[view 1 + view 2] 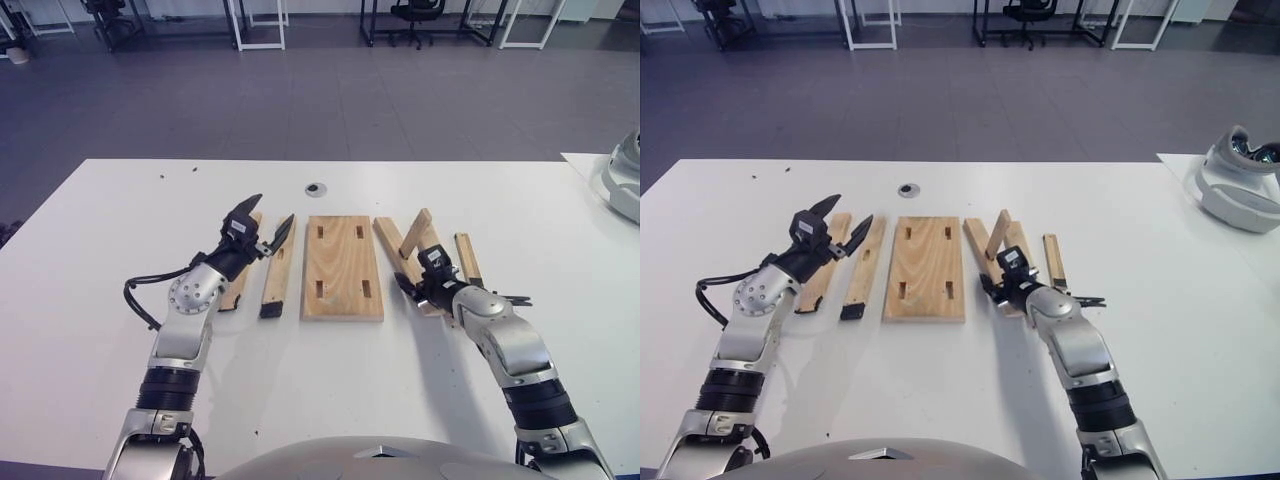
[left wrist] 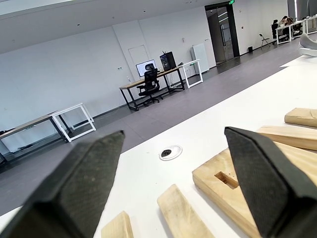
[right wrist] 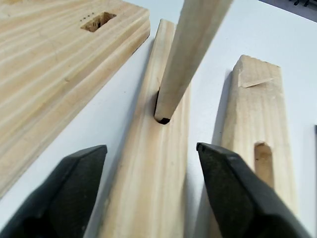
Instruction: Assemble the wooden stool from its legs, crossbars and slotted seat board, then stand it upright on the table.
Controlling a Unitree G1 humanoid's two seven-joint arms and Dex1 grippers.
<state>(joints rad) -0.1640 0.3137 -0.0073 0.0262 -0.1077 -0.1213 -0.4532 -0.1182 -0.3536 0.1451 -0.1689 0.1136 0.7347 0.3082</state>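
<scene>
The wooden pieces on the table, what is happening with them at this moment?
The stool is barely started. The seat board lies flat in the middle of the table. The left gripper hangs open above two legs lying left of the board and holds nothing. Right of the board, a crossbar stands tilted with its end in the slot of a flat leg. The right gripper is open, its fingers on either side of that leg. Two more pieces lie beside it.
</scene>
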